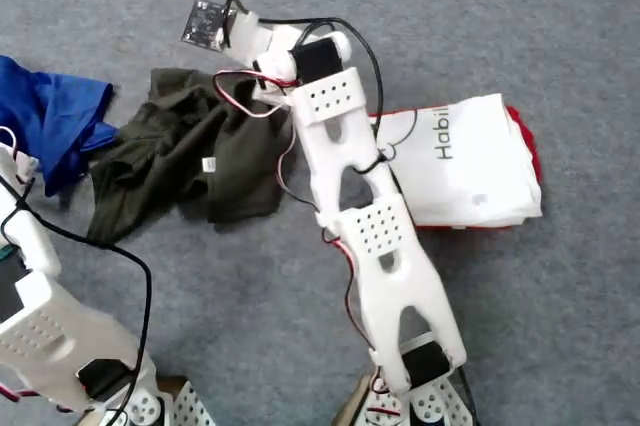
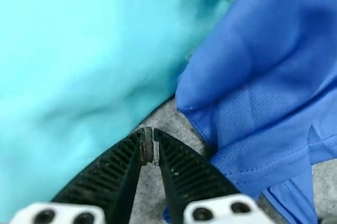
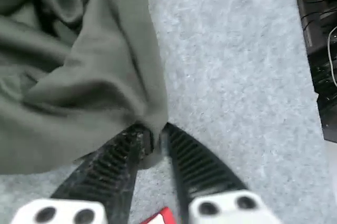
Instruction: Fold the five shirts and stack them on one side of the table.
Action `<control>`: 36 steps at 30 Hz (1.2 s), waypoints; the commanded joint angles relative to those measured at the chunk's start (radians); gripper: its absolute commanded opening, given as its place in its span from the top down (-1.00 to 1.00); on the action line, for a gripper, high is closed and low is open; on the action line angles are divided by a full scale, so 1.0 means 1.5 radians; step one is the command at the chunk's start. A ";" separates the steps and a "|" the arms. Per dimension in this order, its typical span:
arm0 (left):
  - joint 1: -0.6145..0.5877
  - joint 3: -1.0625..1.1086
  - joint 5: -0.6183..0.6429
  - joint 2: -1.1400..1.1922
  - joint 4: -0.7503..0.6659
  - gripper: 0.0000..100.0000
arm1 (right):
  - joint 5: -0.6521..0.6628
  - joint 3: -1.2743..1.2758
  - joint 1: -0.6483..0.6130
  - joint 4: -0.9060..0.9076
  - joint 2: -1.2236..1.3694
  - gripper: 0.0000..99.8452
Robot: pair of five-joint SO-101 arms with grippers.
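Right jaws are slightly open at an edge of the olive shirt (image 3: 79, 66), not yet closed on the cloth. That shirt is lying crumpled at 10 o'clock on the grey tabletop (image 1: 500, 326), just beside the blue shirt (image 1: 50, 116) at 9 o'clock. Left jaws are sitting closed tip to tip, gripping nothing, over bare tabletop between the blue shirt and a teal shirt (image 2: 79, 50), while a folded white shirt (image 1: 470, 161) is resting on a red shirt (image 1: 527, 146) at 3 o'clock.

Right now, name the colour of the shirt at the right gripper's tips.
Dark olive green shirt, clearest in the right wrist view.
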 commanded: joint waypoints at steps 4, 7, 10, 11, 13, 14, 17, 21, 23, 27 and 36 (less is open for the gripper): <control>-0.001 -0.038 -0.004 -0.005 0.003 0.96 | 0.006 -0.036 0.033 -0.002 -0.038 0.34; 0.000 -0.039 -0.004 -0.005 0.003 0.96 | -0.002 -0.036 0.019 0.047 -0.090 0.40; 0.002 -0.039 -0.004 -0.004 0.001 0.96 | -0.016 -0.027 -0.032 0.108 -0.133 0.52; 0.002 -0.038 -0.004 -0.004 -0.009 0.96 | -0.025 -0.018 -0.048 0.114 -0.141 0.57; 0.002 -0.034 -0.004 -0.004 -0.023 0.96 | -0.063 0.020 -0.062 0.111 -0.153 0.65; 0.002 -0.034 -0.004 -0.004 -0.024 0.96 | -0.078 0.049 -0.070 0.111 -0.161 0.68; 0.002 -0.034 -0.003 -0.004 -0.026 0.96 | -0.101 0.185 -0.085 0.111 -0.198 0.75; 0.002 -0.034 -0.002 -0.004 -0.026 0.96 | -0.121 0.391 -0.115 0.110 -0.295 0.76; 0.002 -0.035 -0.002 -0.004 -0.026 0.96 | -0.140 0.478 -0.131 0.108 -0.350 0.76; 0.002 -0.035 -0.002 -0.004 -0.026 0.96 | -0.176 0.602 -0.166 0.092 -0.429 0.76; 0.017 -0.039 -0.005 -0.010 0.019 0.96 | -0.237 0.671 -0.087 -0.028 -0.444 0.75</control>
